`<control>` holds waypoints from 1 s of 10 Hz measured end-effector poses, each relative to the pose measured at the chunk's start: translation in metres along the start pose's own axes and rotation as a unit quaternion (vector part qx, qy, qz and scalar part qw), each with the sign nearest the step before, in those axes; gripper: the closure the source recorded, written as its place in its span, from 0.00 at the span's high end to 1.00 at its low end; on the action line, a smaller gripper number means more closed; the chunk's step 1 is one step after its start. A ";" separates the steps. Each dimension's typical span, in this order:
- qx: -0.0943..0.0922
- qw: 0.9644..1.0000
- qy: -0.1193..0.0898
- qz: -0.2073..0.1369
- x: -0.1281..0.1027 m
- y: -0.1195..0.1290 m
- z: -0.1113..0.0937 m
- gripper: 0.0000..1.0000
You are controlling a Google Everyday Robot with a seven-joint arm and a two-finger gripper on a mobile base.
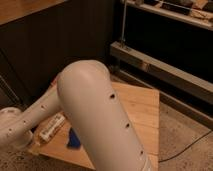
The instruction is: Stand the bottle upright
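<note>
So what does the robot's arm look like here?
The smooth white tubular arm has thick rounded links with a row of small dark holes along each. A slimmer white link ends in a rounded joint at lower left. No cables show on it. The claw is out of view.

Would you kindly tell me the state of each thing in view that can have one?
bottle: lying on its side on the wooden table, not yet upright.
blue object: resting on the table near the bottle.
gripper: open, out of sight beyond the lower-left end of the arm.
</note>
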 end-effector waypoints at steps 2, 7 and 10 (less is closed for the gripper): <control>-0.001 1.000 0.006 0.004 0.004 0.001 0.001 0.65; -0.010 1.000 0.017 0.005 0.002 -0.002 0.008 0.65; -0.018 0.999 0.028 0.019 0.009 0.001 0.013 0.65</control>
